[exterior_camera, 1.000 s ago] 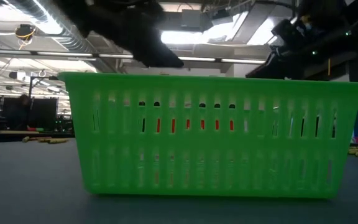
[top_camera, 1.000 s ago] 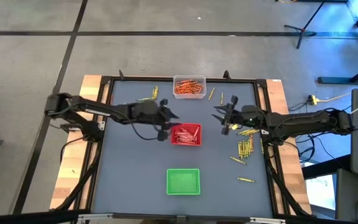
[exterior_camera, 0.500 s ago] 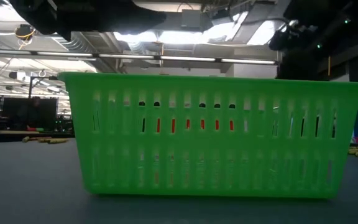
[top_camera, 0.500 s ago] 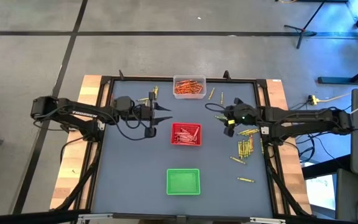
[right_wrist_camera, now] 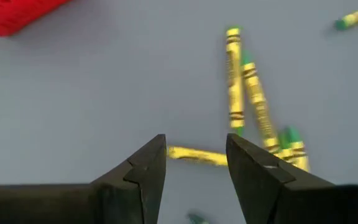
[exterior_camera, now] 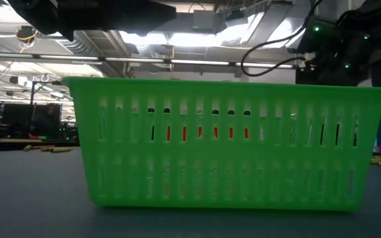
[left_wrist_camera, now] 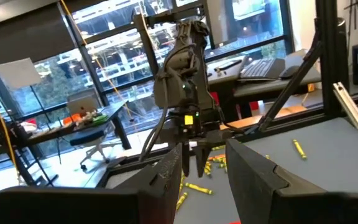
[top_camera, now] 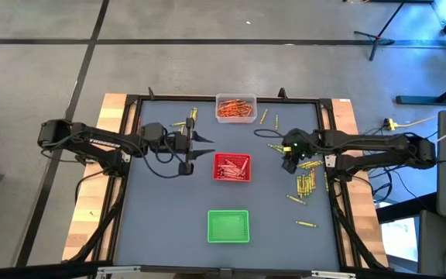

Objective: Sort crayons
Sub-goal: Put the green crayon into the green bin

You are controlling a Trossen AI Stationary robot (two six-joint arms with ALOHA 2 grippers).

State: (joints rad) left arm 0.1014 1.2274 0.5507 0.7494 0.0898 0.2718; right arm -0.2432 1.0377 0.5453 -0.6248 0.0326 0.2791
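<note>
Lowered beside the red tray (top_camera: 231, 167), right claw (top_camera: 289, 164) hangs spread over loose crayons (top_camera: 306, 184).

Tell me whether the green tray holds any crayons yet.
Empty. From above, the green tray shows only its bare green floor, while yellow-green crayons lie loose on the table's right side.

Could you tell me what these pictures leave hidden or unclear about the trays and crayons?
- Low view: the green tray fills the frame, hiding most of the table behind it.
- High view: the crayons in the clear tray and red tray are too small to count.
- Right wrist view: the right gripper covers part of a yellow crayon.
</note>
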